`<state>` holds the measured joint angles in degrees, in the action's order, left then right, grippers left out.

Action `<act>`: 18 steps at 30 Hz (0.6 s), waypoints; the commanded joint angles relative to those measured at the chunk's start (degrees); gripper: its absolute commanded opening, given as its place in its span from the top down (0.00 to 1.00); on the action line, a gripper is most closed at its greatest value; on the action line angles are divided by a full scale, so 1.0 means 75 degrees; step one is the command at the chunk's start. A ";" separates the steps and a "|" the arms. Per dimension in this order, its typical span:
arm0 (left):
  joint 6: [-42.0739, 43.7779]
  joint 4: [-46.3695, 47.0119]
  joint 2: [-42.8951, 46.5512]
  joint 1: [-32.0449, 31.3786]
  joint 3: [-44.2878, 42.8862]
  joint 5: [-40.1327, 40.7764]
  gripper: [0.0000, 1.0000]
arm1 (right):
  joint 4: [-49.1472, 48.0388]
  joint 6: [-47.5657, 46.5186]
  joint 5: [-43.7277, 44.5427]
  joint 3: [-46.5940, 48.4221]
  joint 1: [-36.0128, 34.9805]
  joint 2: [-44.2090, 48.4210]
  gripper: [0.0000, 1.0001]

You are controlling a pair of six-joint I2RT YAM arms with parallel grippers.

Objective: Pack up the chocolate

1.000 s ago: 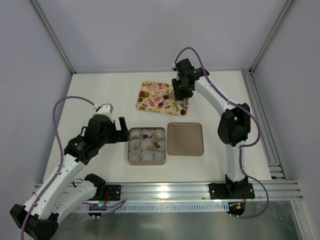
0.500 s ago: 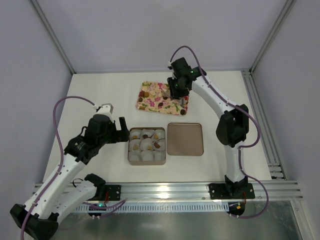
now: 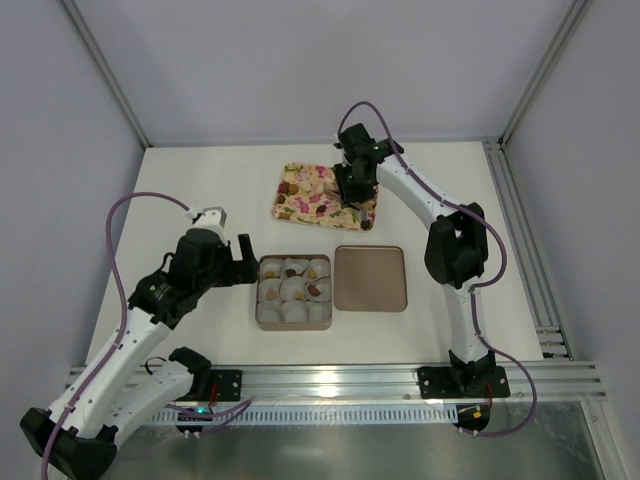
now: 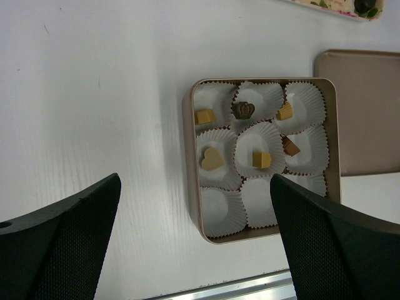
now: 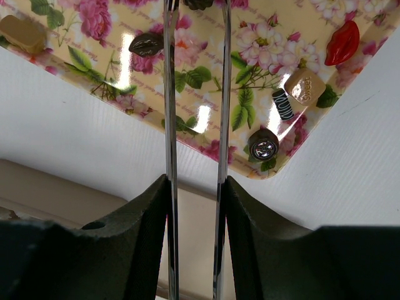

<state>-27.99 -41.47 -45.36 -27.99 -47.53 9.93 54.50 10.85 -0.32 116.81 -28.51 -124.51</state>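
Observation:
Several small chocolates lie on the flower-print tray (image 3: 310, 205); the right wrist view shows a dark leaf-shaped one (image 5: 146, 44), a tan cube (image 5: 304, 86) and a round dark one (image 5: 263, 144). My right gripper (image 3: 352, 188) is over the tray's right part, shut on metal tweezers (image 5: 170, 125) whose blades are slightly apart; a dark chocolate (image 5: 199, 3) sits at their tips. The square brown box (image 3: 258, 300) holds white paper cups, several with chocolates such as a tan heart (image 4: 211, 158). My left gripper (image 3: 243, 262) is open and empty, just left of the box (image 4: 189, 156).
The box's brown lid (image 3: 370, 278) lies flat right of the box and shows in the left wrist view (image 4: 362, 112). A red lips-shaped piece (image 5: 342, 41) lies on the tray. The aluminium rail (image 3: 330, 380) runs along the near table edge.
My right gripper with the tweezers has moved left and a little nearer the front over the tray. The left arm has not moved.

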 commanded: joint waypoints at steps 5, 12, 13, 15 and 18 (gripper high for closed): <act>0.0052 0.0057 0.0013 0.0029 -0.0015 0.0105 0.00 | -0.0060 -0.0017 0.0007 0.0280 -0.0042 0.0113 0.59; 0.0075 0.0069 -0.0010 0.0029 -0.0026 0.0094 0.00 | -0.0001 -0.0017 -0.0005 0.0198 -0.0042 0.0394 0.63; 0.0064 0.0069 -0.0010 0.0029 -0.0015 0.0093 0.00 | 0.0011 -0.0029 -0.0005 0.0198 -0.0042 0.0475 0.64; 0.0064 0.0069 0.0002 0.0029 -0.0026 0.0093 0.00 | 0.0034 -0.0017 -0.0005 0.0210 -0.0042 0.0558 0.65; 0.0075 0.0069 0.0002 0.0029 -0.0015 0.0093 0.00 | 0.0069 -0.0017 0.0007 0.0210 -0.0042 0.0792 0.65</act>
<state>-27.99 -41.47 -45.39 -27.99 -47.53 9.93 54.68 10.81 -0.32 116.81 -28.51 -124.29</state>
